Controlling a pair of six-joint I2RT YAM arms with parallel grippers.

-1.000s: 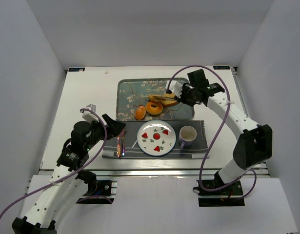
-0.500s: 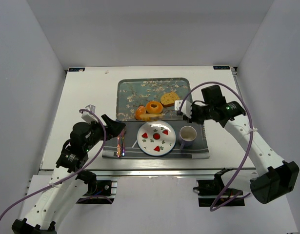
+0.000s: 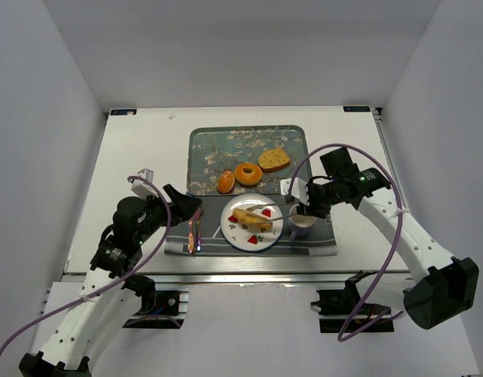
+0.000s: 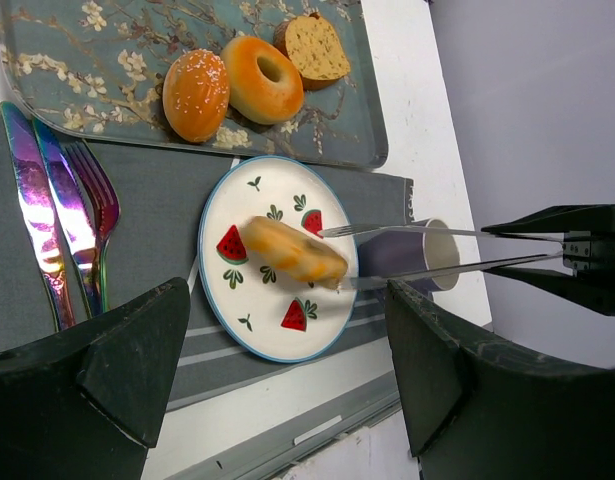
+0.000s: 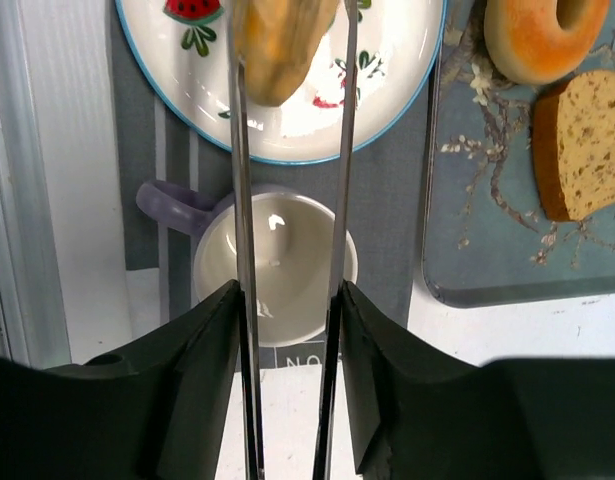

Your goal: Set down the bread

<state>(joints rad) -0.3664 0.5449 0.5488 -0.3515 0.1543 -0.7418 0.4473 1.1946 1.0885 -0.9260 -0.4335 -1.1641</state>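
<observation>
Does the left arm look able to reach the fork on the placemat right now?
Probably yes: the left gripper hangs open just beside the fork, with nothing lying over it.

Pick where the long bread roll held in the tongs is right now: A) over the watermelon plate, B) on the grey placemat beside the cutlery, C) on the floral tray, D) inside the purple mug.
A: the bread roll sits between the tongs of the right pincer, over the watermelon plate, apart from the tray and the mug.
</observation>
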